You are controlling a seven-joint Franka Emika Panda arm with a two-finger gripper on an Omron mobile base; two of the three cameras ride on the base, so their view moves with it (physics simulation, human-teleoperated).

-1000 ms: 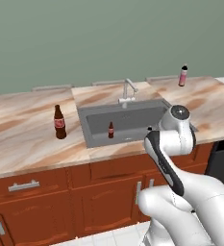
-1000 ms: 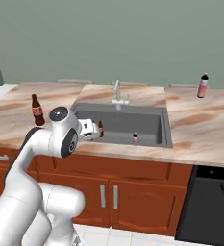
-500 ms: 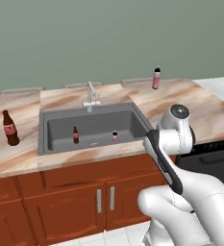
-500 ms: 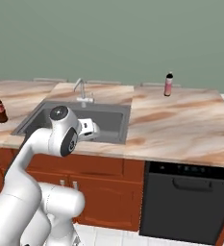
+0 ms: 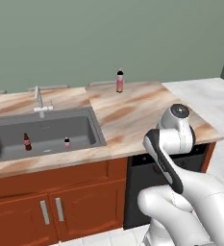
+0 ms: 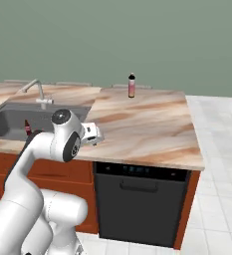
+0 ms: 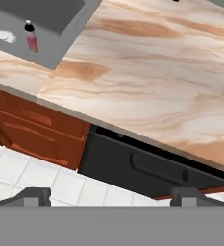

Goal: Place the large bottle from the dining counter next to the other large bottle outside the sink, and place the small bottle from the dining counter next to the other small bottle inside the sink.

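Sink (image 5: 92, 126): a grey rectangular metal basin set into the marbled beige-pink stone bench (image 5: 137, 113), with a curved silver faucet (image 5: 38, 97) at its rear rim. On the basin floor stand two small bottles a little apart: a short dark brown glass one with a red label (image 5: 27, 141) and a smaller pinkish one with a dark cap (image 5: 67, 142). In the hand view the pinkish bottle (image 7: 31, 37) stands near the basin's corner beside a round drain (image 7: 3, 35). A slim bottle with a pink body and black cap (image 5: 119, 80) stands upright at the back of the bench, near the green wall, well apart from the sink. Below the stone top run reddish-brown wood cabinet doors (image 5: 51, 202) with grey bar handles, next to a black dishwasher front (image 6: 142, 201); the floor is pale tile.

The pincer (image 7: 111, 194) hangs over the bench's front edge, its two dark fingertips (image 7: 34, 193) spread wide, holding nothing and touching nothing.
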